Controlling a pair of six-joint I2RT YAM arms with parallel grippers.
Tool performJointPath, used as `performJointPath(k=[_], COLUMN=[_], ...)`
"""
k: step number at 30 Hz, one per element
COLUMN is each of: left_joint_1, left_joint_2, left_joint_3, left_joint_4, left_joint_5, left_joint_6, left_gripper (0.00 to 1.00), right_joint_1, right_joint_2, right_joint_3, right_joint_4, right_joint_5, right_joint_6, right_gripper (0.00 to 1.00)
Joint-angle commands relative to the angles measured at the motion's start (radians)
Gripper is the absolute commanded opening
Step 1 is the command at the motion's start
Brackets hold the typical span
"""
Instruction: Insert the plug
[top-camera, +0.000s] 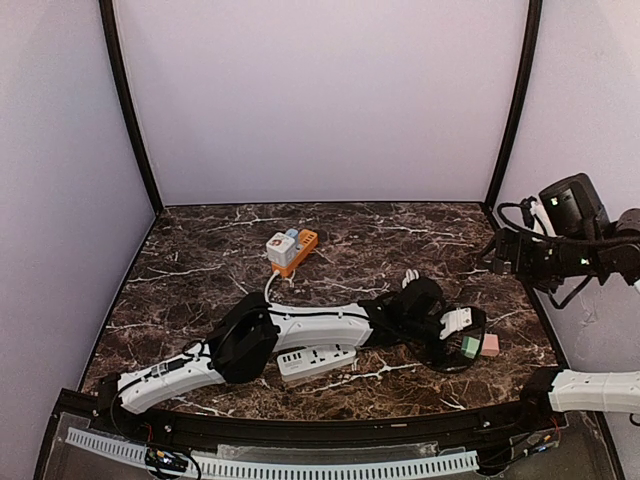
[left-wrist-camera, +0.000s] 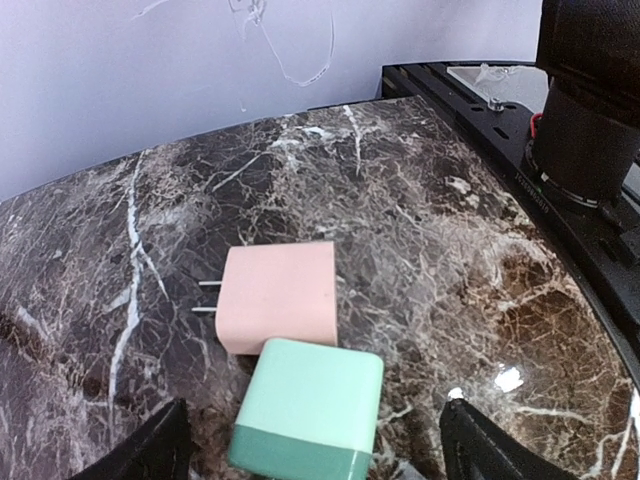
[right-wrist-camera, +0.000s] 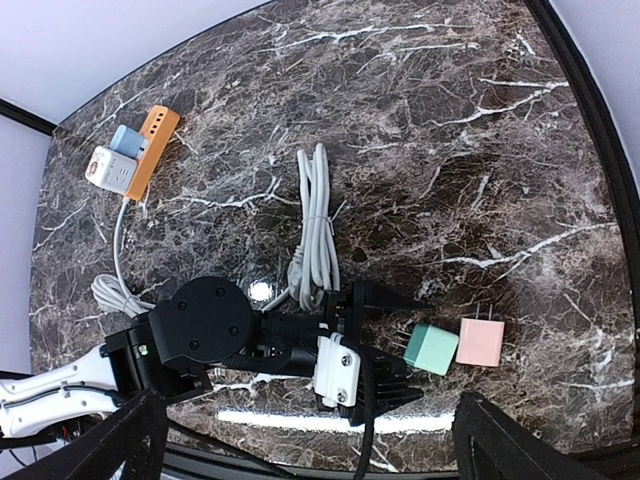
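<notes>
Near right of the worktop (top-camera: 400, 230): the green plug (right-wrist-camera: 431, 349) lies straight ahead of the left gripper (right-wrist-camera: 415, 348), whose fingers are spread wide and straddle the plug's near end. The pink plug (right-wrist-camera: 480, 341) sits just beside the green one on its right. The right gripper (top-camera: 503, 256), likewise spread, hangs raised at the far right, so the left arm is judged the nearer. The white strip (top-camera: 315, 360) lies well apart to the left.
</notes>
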Motion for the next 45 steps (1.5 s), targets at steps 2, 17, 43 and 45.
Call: performJointPath(k=[2, 17, 43, 45], left_joint_1=[-0.015, -0.016, 0.179, 0.2], left_joint_2=[0.043, 0.002, -0.789, -0.83], left_joint_3=[0.059, 0.018, -0.779, -0.819], left_joint_4=[0.034, -0.009, 0.191, 0.188], left_joint_5=[0.025, 0.035, 0.024, 0.031], left_joint_6=[-0.003, 0.025, -0.039, -0.027], left_gripper=[0.83, 0.16, 0.01, 0.01], right_joint_1=[-0.003, -0.003, -0.003, -0.004], right_joint_2=[-0.009, -0.012, 0.167, 0.186], right_joint_3=[-0.008, -0.014, 0.114, 0.116], right_joint_4=[-0.042, -0.031, 0.215, 0.245], right_joint_5=[-0.004, 0.019, 0.137, 0.14], right_joint_6=[-0.015, 0.004, -0.045, -0.042], right_gripper=[0.99, 0.99, 0.99, 0.99])
